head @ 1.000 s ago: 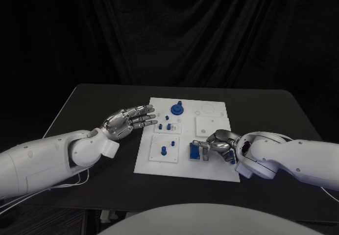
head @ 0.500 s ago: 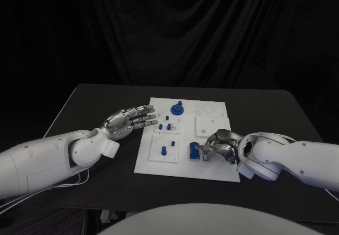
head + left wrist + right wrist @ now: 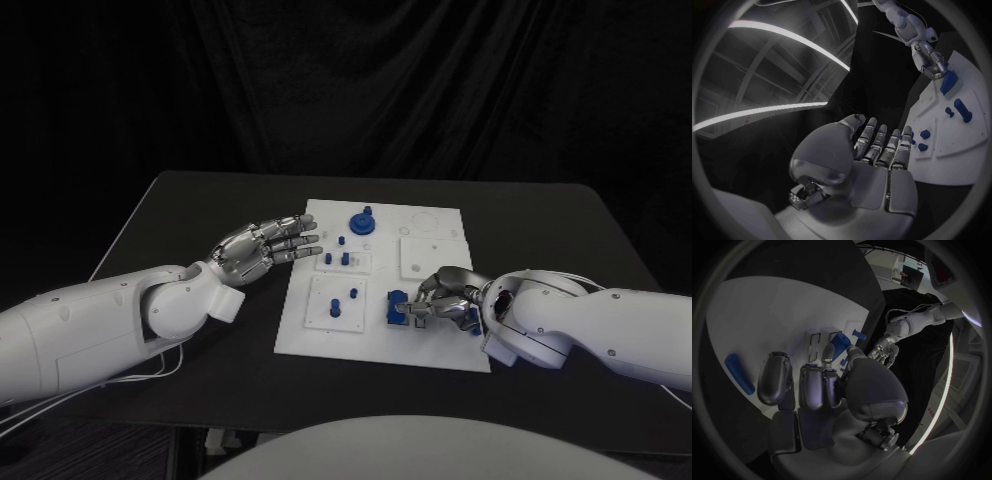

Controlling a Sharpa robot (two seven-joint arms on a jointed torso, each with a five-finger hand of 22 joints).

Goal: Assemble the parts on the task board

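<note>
Here, left robot hand beside task board edge.

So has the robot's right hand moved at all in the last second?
Yes, slightly. The right hand has crept left across the task board, closer onto the blue part at its fingertips.

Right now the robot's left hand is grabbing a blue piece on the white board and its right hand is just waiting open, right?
The hands are swapped. In the head view the right hand grips the blue piece on the white board, while the left hand waits open beside the board, holding nothing.
</note>
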